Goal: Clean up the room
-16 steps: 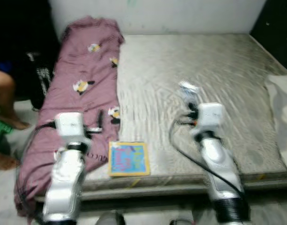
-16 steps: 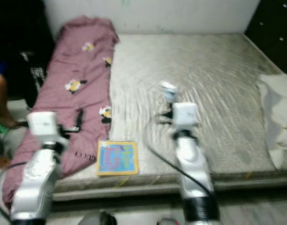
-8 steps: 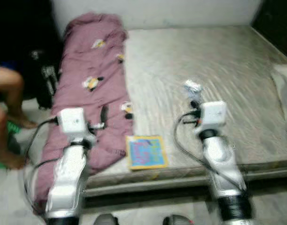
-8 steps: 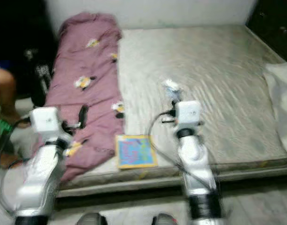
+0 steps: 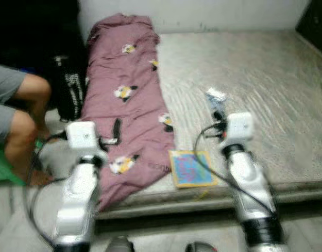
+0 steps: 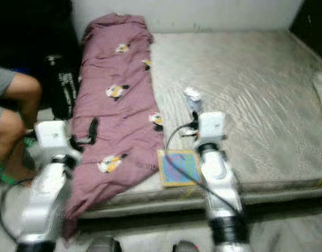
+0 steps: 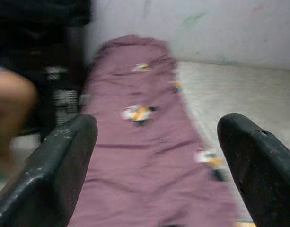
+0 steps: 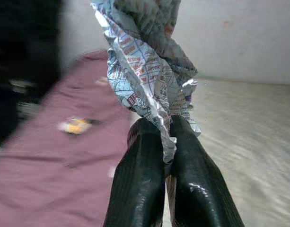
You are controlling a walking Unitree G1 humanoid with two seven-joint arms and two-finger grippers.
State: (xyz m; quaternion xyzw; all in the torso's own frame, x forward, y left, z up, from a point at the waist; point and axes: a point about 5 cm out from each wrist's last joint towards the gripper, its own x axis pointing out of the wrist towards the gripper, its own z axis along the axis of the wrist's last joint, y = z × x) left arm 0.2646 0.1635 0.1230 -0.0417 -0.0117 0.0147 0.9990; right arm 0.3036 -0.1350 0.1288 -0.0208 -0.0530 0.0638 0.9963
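Left eye view, nearest first: two silver arms reach forward over the near edge of a mattress [image 5: 266, 79] that lies low on the floor. The right gripper [image 8: 164, 142] is raised over the bed at about 1 o'clock from the camera, its black fingers [image 8: 140, 184] pressed tight together on a crumpled wrapper [image 8: 145, 66] with small printed text. In the right wrist view the foil stands up from the pinched fingertips, and in the head views it shows as a pale scrap [image 5: 215, 96] just beyond the wrist housing.

The left gripper [image 7: 156, 156] hangs at about 11 o'clock, above the near part of a mauve blanket [image 5: 130, 105]. Its fingers [image 7: 64, 170] are spread wide with nothing between them; the left wrist view looks straight along the cloth through the gap.

Just past the arms, at 12 o'clock, a flat book [image 5: 191, 168] with a yellow border and blue cover lies near the mattress's front edge, touching the blanket's right hem. The blanket runs as a long strip from the near left corner, where it droops over the side, away to the wall, and carries small cartoon prints.

At 9 o'clock a person's bent knees [image 5: 24, 105] sit beside the bed. Beyond them, at 10 o'clock, a dark bag [image 5: 69, 92] stands against the blanket's edge. A pale wall [image 5: 203, 13] closes the far end.
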